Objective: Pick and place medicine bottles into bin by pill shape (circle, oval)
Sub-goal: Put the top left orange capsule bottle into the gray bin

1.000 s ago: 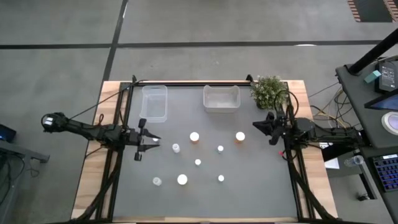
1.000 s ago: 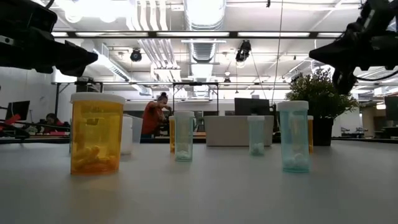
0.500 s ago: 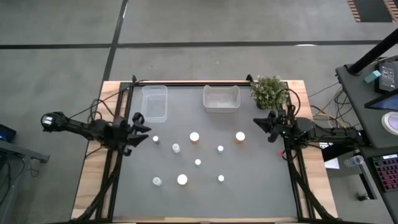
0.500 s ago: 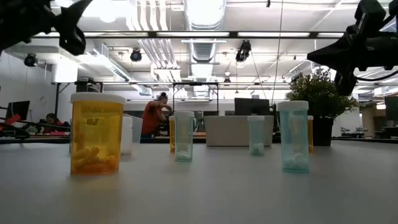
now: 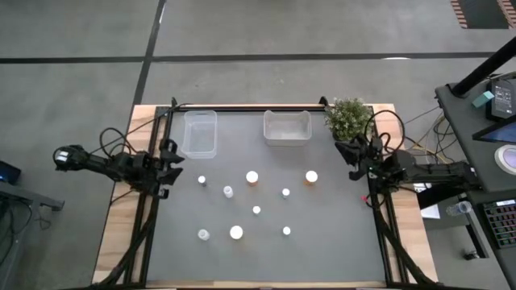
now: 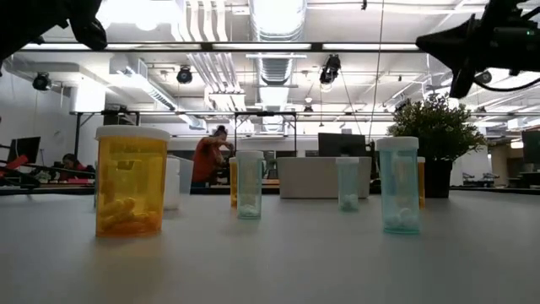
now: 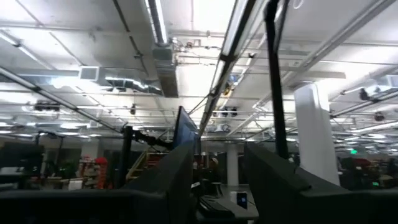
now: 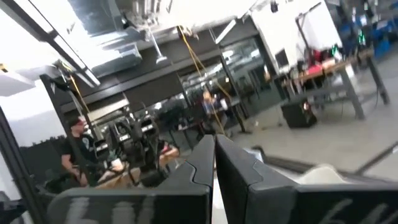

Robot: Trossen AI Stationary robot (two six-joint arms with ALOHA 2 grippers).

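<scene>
Several small white-capped medicine bottles stand upright on the grey table, among them an orange one (image 5: 252, 177), another orange one (image 5: 311, 176), a large one (image 5: 236, 233) and small pale ones (image 5: 201, 180) (image 5: 285, 192). In the low view the nearest is an orange bottle (image 6: 131, 180), with a pale one (image 6: 398, 185) to its right. My left gripper (image 5: 172, 153) is open and empty, raised at the table's left edge beside the left bin; its wrist view (image 7: 217, 158) shows the ceiling and the room. My right gripper (image 5: 353, 155) is shut and empty, raised at the right edge near the plant.
Two clear bins stand at the far edge, one on the left (image 5: 200, 133) and one in the middle (image 5: 287, 127). A green potted plant (image 5: 348, 117) stands at the far right corner. Metal frame bars run along both sides. A person (image 6: 207, 160) is in the room behind.
My left gripper has drawn back from over the bottles toward the table's left and far edge, risen and tipped upward; a small bottle shows where it hovered. My right gripper has pulled back a little toward the right edge and risen.
</scene>
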